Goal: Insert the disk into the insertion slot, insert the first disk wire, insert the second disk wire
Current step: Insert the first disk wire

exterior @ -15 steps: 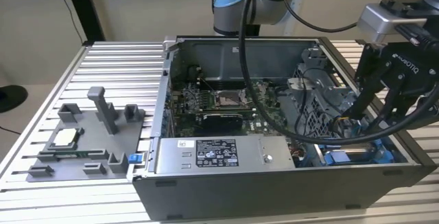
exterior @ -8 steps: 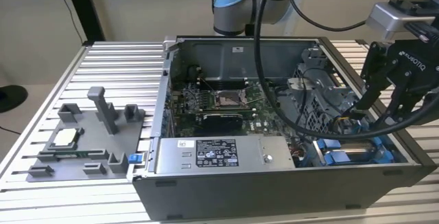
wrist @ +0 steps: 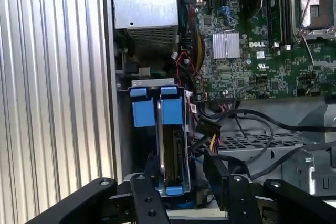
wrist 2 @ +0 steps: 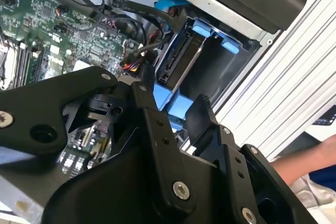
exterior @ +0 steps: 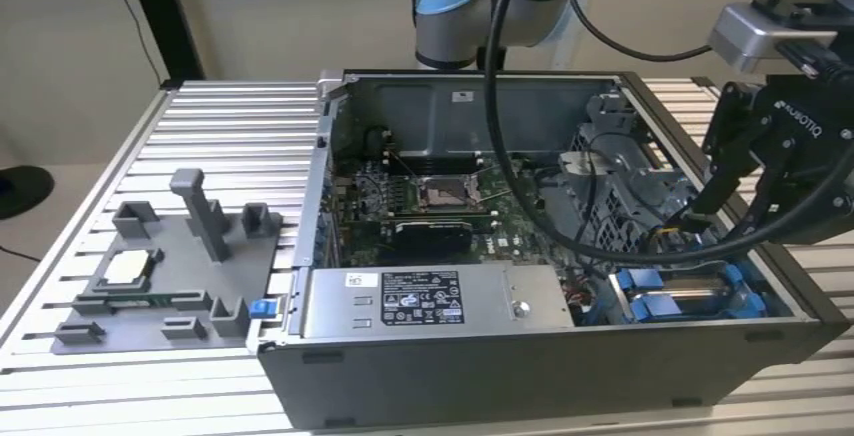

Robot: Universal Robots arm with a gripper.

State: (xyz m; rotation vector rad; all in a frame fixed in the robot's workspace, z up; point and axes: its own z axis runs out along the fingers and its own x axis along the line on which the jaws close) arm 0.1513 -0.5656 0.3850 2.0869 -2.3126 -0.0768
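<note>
The disk (wrist: 170, 145) stands on edge in its bright blue frame, down inside the insertion slot (wrist: 142, 109), a grey bay with blue tabs at the case's corner. My gripper (wrist: 178, 182) straddles the disk's near end and is open. In the second wrist view the gripper (wrist 2: 172, 109) brackets the blue frame end of the disk (wrist 2: 181, 61), with the slot's blue tabs (wrist 2: 210, 27) beyond. In the exterior view the gripper (exterior: 687, 226) reaches down over the disk (exterior: 694, 291) and slot (exterior: 641, 306). Loose black cables (wrist: 247, 124) hang beside the bay, unplugged from the disk.
The grey labelled box (exterior: 420, 301) sits beside the bay, the perforated cage (wrist: 252, 142) and the motherboard (wrist: 252, 51) behind it. A grey fixture tray (exterior: 160, 276) lies on the ribbed table at the exterior view's left. A person's arm (wrist 2: 299, 161) is near the table edge.
</note>
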